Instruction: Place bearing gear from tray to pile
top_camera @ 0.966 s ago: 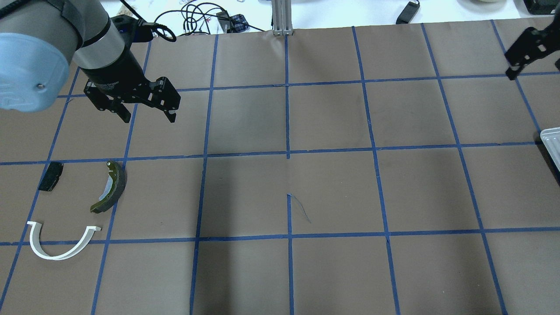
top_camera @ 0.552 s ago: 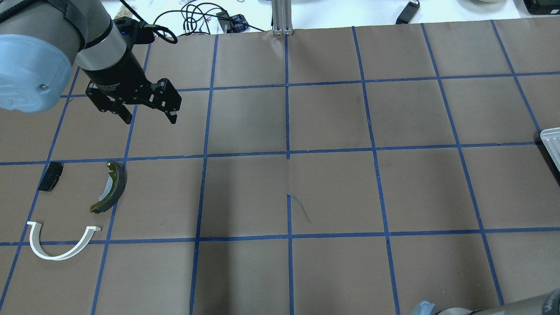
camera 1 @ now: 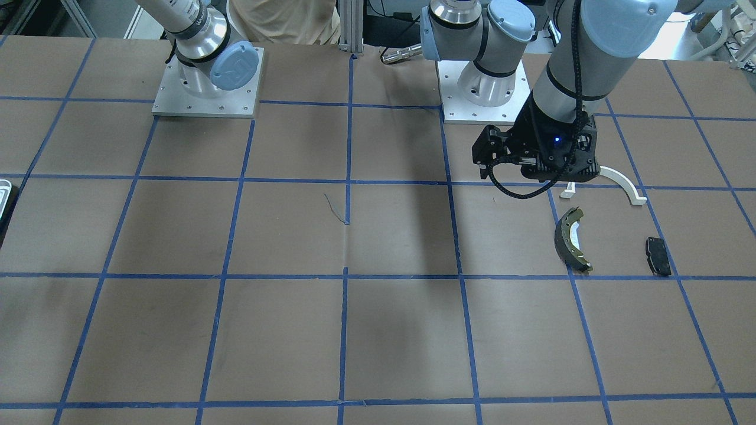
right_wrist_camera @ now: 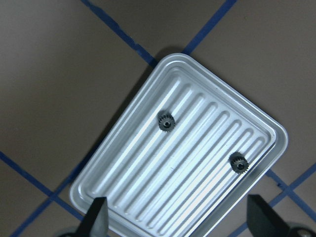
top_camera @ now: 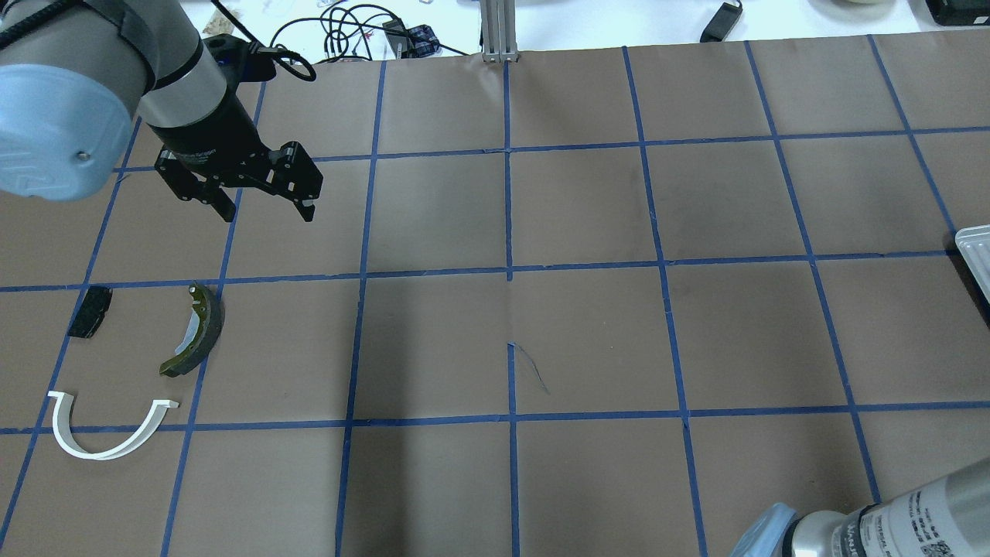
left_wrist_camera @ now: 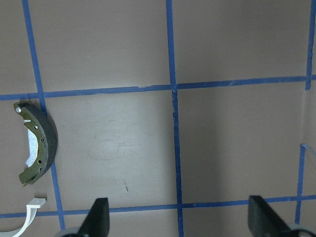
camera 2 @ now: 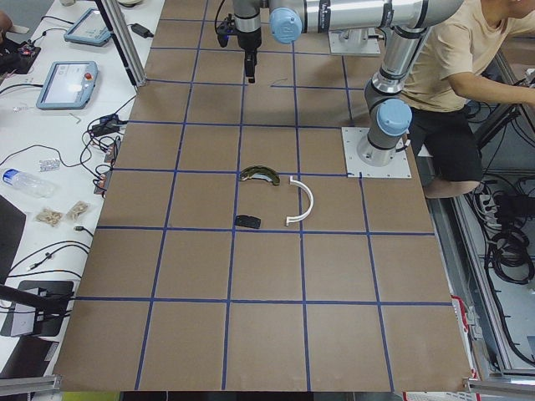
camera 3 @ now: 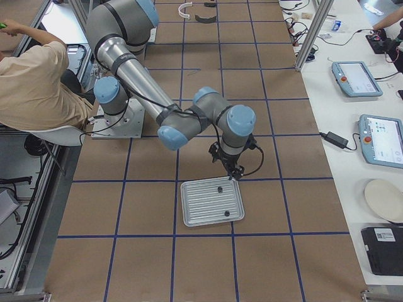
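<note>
Two gears (right_wrist_camera: 166,121) lie in the tray (right_wrist_camera: 197,163); my right hand (right_wrist_camera: 177,212) hangs wide above, to pick one.

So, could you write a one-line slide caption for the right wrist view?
Open right gripper above a ribbed metal tray holding two small bearing gears.

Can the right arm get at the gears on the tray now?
Probably yes: the right pincer hangs open over the tray; one gear and the second gear lie uncovered, apart.
</note>
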Tool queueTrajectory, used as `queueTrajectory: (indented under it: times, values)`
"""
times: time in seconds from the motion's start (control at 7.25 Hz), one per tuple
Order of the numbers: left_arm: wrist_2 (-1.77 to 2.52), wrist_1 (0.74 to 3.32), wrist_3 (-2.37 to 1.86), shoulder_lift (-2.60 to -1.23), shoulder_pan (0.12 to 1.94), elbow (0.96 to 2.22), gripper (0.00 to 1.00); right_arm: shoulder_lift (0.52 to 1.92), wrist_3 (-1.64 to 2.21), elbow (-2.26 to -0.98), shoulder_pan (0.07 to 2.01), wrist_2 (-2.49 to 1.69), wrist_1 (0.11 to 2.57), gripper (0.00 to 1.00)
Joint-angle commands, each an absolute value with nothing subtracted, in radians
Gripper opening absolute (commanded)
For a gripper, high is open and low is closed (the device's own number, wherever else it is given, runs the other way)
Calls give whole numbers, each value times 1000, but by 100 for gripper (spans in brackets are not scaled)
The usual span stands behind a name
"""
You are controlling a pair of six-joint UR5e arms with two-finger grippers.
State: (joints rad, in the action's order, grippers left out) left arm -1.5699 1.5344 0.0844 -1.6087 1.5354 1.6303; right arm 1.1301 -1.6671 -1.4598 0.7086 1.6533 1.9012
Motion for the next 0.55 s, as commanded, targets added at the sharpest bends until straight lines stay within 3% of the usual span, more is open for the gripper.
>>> queueTrajectory:
  times: [0.0, 0.41]
  values:
    - [-1571, 1536, 84, -1608, 1536, 1631, 100, 1017, -1968, -1463, 670, 1648, 2092, 100]
    - [-1569, 1482, 84, -1626, 1535, 1624, 100, 925, -2202, -1468, 649, 1597, 2198, 98]
